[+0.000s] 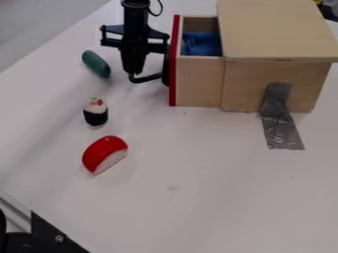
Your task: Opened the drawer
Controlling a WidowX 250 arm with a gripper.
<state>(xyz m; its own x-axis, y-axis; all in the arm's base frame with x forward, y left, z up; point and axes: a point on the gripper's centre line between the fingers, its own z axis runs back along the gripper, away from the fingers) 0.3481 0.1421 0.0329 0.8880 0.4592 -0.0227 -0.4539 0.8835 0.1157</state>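
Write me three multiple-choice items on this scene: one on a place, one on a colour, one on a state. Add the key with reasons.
1. Where is the blue cloth?
A) Under the grey tape
B) Inside the drawer
C) Beside the green toy

2. What colour is the drawer's front panel?
A) Red
B) Green
C) Black

3. What state is the drawer in?
A) Fully shut
B) Upside down
C) Open

Key:
1: B, the cloth shows between the drawer's walls.
2: A, the panel's edge is red against pale wood.
3: C, the drawer juts out from the wooden box, its inside showing.
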